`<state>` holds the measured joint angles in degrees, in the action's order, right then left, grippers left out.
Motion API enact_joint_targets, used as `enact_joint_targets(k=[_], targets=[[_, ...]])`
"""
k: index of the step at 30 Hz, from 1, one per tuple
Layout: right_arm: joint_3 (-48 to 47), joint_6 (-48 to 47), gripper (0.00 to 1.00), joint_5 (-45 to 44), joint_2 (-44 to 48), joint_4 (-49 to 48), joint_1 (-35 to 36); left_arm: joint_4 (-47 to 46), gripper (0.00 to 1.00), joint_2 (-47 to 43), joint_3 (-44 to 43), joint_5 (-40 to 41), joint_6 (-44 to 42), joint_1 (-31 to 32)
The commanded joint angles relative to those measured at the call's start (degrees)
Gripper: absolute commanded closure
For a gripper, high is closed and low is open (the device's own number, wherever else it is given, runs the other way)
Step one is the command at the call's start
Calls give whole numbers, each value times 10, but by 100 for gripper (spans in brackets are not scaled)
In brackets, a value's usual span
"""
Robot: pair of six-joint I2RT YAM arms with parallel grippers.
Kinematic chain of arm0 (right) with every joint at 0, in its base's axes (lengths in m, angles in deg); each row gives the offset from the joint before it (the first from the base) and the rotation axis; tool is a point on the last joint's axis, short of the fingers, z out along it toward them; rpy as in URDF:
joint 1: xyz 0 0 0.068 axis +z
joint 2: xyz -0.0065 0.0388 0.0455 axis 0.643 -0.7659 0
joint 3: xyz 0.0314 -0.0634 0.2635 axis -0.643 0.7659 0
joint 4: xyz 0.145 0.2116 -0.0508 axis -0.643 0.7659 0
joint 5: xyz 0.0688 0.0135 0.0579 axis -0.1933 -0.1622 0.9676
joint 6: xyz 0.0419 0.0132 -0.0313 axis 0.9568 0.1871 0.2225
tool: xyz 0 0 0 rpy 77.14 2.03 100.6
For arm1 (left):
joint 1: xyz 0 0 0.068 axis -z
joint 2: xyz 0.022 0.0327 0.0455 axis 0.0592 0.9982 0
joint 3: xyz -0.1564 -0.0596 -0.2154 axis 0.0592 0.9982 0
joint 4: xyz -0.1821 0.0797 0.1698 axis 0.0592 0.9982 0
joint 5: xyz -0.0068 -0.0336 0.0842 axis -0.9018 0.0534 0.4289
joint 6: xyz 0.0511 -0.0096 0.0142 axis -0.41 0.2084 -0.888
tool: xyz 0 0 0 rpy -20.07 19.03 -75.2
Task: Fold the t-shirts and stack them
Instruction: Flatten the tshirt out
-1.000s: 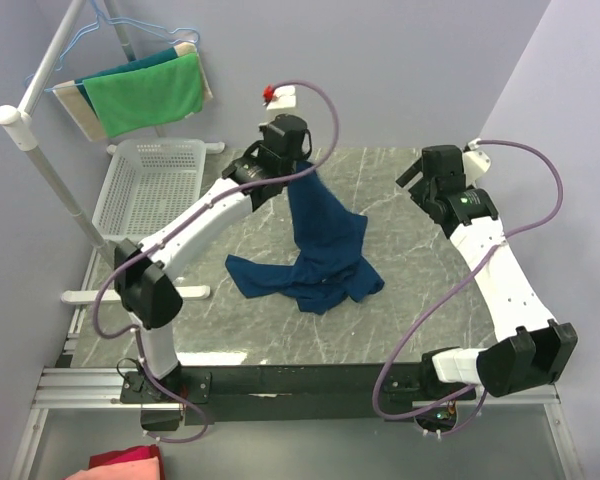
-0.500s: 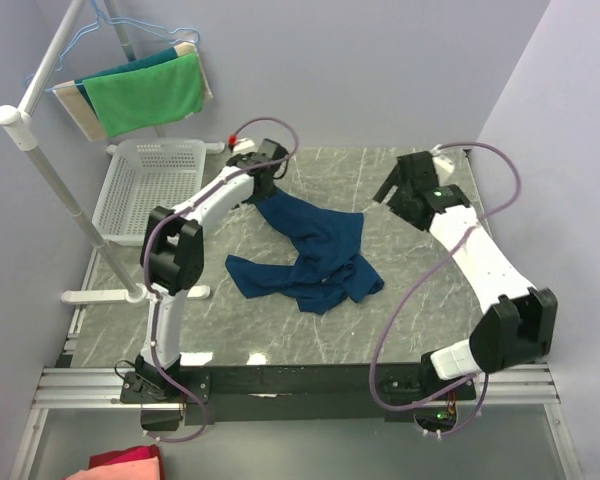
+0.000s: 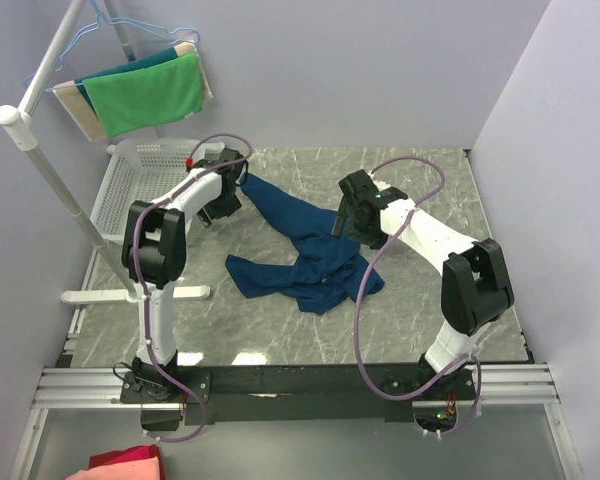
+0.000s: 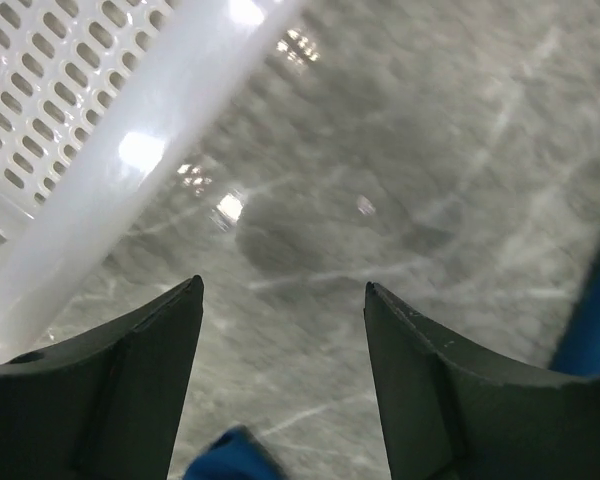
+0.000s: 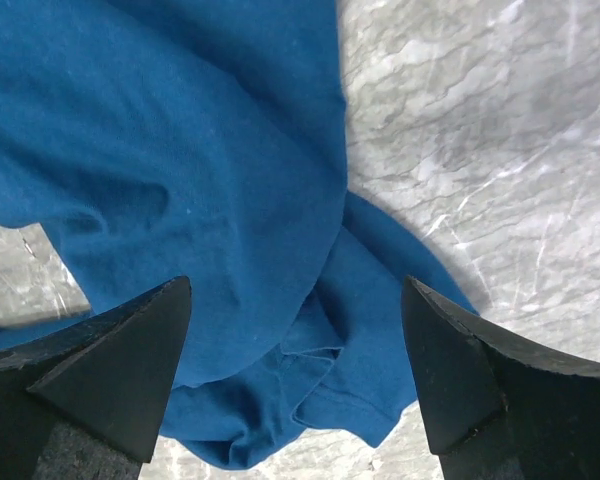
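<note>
Dropped from the raised left gripper (image 3: 223, 200) of a second ago, the navy t-shirt (image 3: 300, 275) now lies wholly on the grey marble table (image 3: 420, 290), and that gripper has swung down and left to the table's far left part, just beside the white perforated basket (image 3: 130, 190). Over the same second the right gripper (image 3: 345, 220) has come in from the far right side and now hangs over the right edge of the cloth.

In the left wrist view the left gripper (image 4: 282, 290) stands with its fingers (image 4: 140, 370) apart and only bare marble between them; the basket's rim (image 4: 130, 150) crosses the upper left, and slivers of the blue cloth (image 4: 595, 320) show at the right edge and the bottom.

In the right wrist view the right gripper (image 5: 295, 290) is likewise spread wide and clamps nothing. The shirt (image 5: 210, 180) fills most of that view below it.

The shirt is crumpled, not folded. One band of fabric runs toward the far left, ending near the left gripper; the rest bunches in overlapping folds near the table's centre, with one lobe spread to the left. No print shows on the visible surface.
</note>
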<state>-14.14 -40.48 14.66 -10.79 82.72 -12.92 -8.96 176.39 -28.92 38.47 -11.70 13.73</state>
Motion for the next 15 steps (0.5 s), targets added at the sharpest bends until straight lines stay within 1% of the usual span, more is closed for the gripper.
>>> enact_joint_targets(k=[1, 6, 11, 13, 15], targets=[[-29, -3, 9, 14, -18, 7, 3, 2, 30, -22, 3, -11, 13, -38], [-30, -7, 10, 19, -34, 10, 12, -4, 30, -17, -6, -13, 2, -77], [-43, -15, 10, 10, -55, 26, 30, -12, 30, -8, -28, -19, -11, -99], [-43, -11, 10, 1, -53, 32, 37, -25, 31, -4, -36, -30, -27, -104], [-36, -11, 10, 0, -48, 30, 44, -35, 30, -4, -38, -38, -40, -104]])
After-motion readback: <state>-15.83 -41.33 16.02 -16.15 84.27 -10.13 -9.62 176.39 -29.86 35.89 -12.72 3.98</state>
